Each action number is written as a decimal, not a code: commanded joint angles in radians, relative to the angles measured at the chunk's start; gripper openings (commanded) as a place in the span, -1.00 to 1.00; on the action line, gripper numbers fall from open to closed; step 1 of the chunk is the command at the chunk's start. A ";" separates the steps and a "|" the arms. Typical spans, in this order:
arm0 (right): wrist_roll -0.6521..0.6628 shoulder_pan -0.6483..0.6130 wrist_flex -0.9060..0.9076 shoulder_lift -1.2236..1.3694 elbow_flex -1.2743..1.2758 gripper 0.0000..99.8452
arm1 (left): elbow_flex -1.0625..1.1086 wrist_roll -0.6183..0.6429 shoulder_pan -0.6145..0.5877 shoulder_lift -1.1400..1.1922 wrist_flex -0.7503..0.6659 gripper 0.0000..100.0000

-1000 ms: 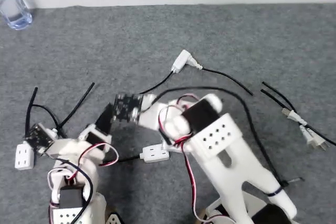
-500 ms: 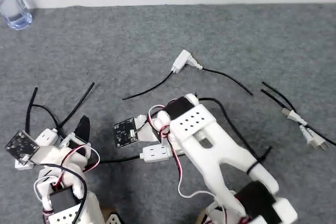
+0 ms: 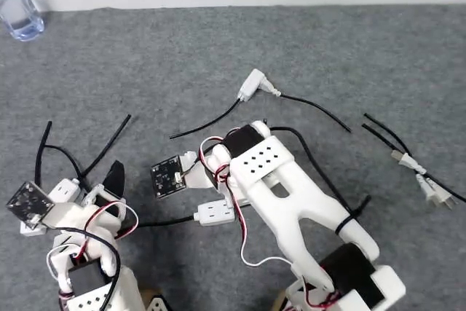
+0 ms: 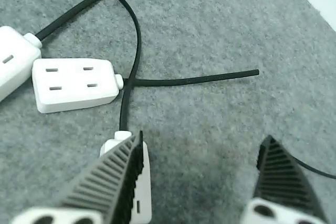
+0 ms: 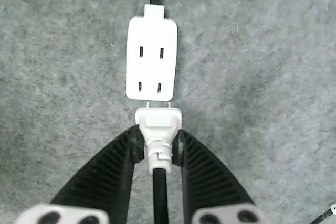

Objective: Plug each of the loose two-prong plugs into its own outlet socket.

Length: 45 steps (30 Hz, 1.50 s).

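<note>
R wrist, claw: right claw (image 5: 158, 136) clamped on the body of a white two-prong plug (image 5: 158, 124); its black cord runs back btw the fingers.
R wrist, socket: outlet socket (image 5: 151, 59) lies flat on the grey tabletop (image 5: 262, 51), straight ahead of the claw tips. The prongs meet its near end face w/ a sliver of metal showing, so prob. not seated yet.
R wrist, risk: the block is loose & nothing braces it. A push may just slide it away instead of driving the prongs in. Any yaw in the grip could jam or bend them.
L wrist, claw: left claw (image 4: 203, 142) spread wide, holding nothing, low over the tabletop.
L wrist, sockets: nearby outlet block (image 4: 73, 85) sits ahead of the claw, off to one finger's side. A half-hidden white block (image 4: 146, 192) lies by that same finger; contact can't be told. Black cords (image 4: 131, 51) cross just ahead.
L wrist, risk: closing or dropping here could catch a cord & drag a block off line.
High, spare plugs: a white plug (image 3: 251, 85) joined to an outlet block lies well beyond the right claw. A pair of plugs (image 3: 429, 191) lies far out on its outer side.
High, risk: a long cord (image 3: 320, 172) arcs close along the right arm (image 3: 291, 194) & could snag if the arm swings.
</note>
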 commanded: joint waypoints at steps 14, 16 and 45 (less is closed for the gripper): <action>-0.061 -0.050 -0.002 -0.002 -0.021 -0.98 | -0.010 -0.011 -0.005 -0.011 0.000 -0.34; -0.061 -0.044 -0.019 -0.002 -0.003 -0.98 | -0.010 -0.011 -0.005 -0.011 0.000 -0.34; -0.066 -0.041 -0.051 0.008 0.041 -0.98 | -0.010 -0.011 -0.005 -0.011 0.000 -0.34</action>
